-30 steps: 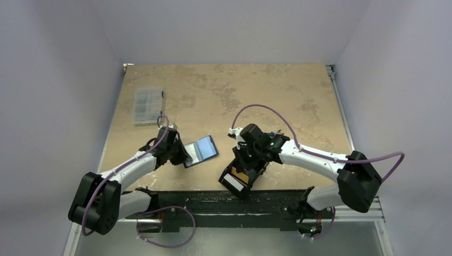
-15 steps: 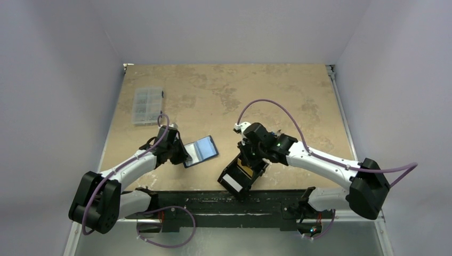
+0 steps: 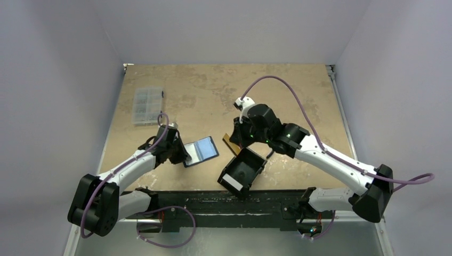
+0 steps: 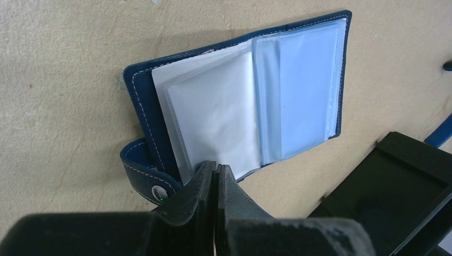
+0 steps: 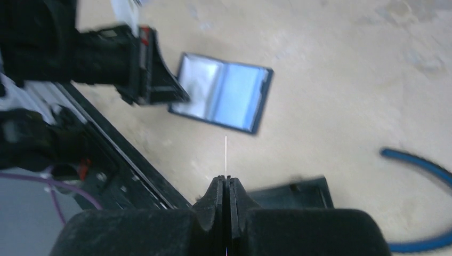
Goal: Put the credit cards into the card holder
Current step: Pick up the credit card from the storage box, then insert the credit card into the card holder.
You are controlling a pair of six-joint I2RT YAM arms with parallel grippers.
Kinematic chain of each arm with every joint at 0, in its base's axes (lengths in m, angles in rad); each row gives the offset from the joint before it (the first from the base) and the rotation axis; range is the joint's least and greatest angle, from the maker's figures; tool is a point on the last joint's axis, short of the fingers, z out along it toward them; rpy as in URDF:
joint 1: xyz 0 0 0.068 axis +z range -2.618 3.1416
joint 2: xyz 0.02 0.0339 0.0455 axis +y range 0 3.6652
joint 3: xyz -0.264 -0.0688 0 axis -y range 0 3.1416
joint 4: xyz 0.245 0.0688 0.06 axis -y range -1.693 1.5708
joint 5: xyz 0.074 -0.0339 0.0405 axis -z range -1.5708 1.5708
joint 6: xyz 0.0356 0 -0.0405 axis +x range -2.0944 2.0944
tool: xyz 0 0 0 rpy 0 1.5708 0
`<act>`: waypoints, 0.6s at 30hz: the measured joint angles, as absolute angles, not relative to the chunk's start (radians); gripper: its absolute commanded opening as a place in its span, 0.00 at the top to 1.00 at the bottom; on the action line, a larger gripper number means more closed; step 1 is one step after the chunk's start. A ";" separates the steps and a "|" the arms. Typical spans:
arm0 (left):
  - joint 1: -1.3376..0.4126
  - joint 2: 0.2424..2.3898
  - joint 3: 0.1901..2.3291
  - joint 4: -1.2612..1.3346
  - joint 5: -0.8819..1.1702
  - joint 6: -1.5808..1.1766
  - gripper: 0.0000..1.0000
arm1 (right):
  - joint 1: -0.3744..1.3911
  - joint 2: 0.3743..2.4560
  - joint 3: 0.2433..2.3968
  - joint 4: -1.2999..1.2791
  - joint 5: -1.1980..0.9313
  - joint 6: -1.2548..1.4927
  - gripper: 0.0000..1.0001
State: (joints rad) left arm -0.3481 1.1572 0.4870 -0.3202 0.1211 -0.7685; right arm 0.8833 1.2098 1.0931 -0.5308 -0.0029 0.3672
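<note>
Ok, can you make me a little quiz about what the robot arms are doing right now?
1. True or false: the card holder lies closed on the table.
2. What does the right gripper pinch? A) a thin card B) a coin C) nothing
3. Which gripper pinches the card holder's edge?

Key: 1 false, it lies open. 2 A. 3 the left gripper.
</note>
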 measured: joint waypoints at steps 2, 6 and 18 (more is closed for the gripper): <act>-0.348 1.155 0.488 -0.320 0.127 -0.765 0.96 | 0.883 1.252 1.121 -0.449 -0.038 0.399 1.00; -0.348 1.155 0.490 -0.313 0.147 -0.764 0.91 | 0.883 1.407 1.160 -0.279 -0.112 0.474 1.00; -0.250 1.015 0.490 -0.208 0.364 -0.766 0.60 | 0.839 1.585 1.136 0.027 -0.236 0.675 1.00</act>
